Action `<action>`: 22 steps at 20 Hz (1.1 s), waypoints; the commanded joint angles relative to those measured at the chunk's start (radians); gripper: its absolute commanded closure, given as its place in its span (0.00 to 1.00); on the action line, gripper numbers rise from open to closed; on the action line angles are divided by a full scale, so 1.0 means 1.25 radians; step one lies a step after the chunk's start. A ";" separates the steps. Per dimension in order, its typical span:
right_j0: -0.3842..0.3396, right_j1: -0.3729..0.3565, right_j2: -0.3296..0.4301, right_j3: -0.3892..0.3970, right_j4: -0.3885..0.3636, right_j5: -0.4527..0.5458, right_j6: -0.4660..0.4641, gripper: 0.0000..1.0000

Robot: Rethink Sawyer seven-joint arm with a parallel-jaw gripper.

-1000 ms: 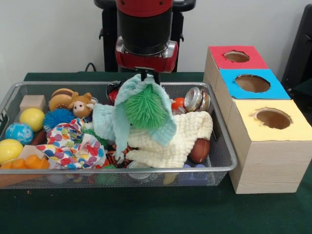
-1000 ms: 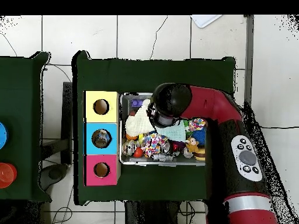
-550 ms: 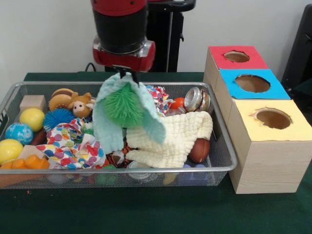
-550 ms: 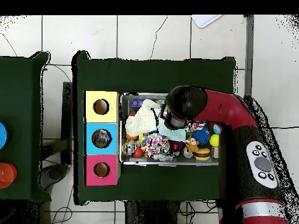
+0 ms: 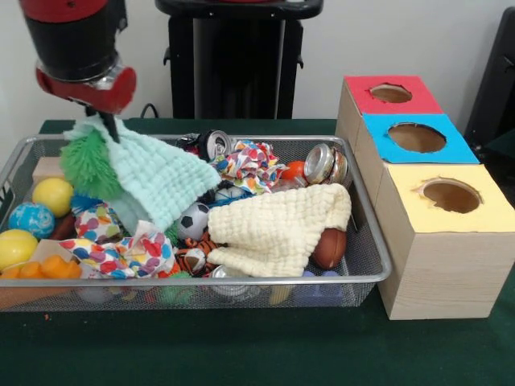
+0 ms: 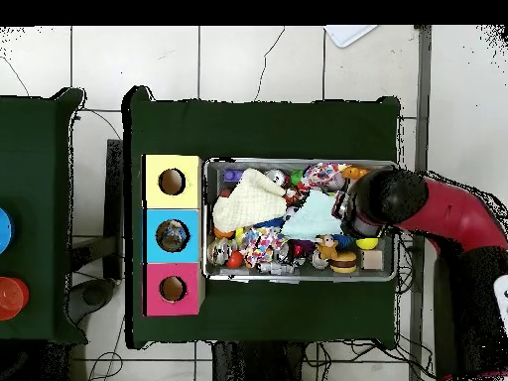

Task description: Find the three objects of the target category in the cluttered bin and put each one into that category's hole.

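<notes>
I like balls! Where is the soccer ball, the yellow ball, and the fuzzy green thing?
soccer ball [image 5: 193, 222], front view, on its white and black top face.
yellow ball [image 5: 53, 196], front view, on its round middle.
fuzzy green ball [image 5: 90, 165], front view, on its spiky front, hanging under the gripper.

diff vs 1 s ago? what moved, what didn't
The end effector carried the mint cloth and green spiky ball from the bin's middle toward the end away from the boxes, trailing the cloth. That uncovered a small soccer ball and a can. The cream cloth, wire bin and three boxes stayed put.
</notes>
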 commanded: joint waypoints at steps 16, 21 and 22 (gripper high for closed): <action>-0.021 -0.014 0.065 0.063 -0.042 0.024 -0.126 0.00; 0.054 -0.064 0.059 0.078 0.029 0.087 -0.004 0.00; 0.071 -0.061 0.055 0.081 0.038 0.069 0.031 0.00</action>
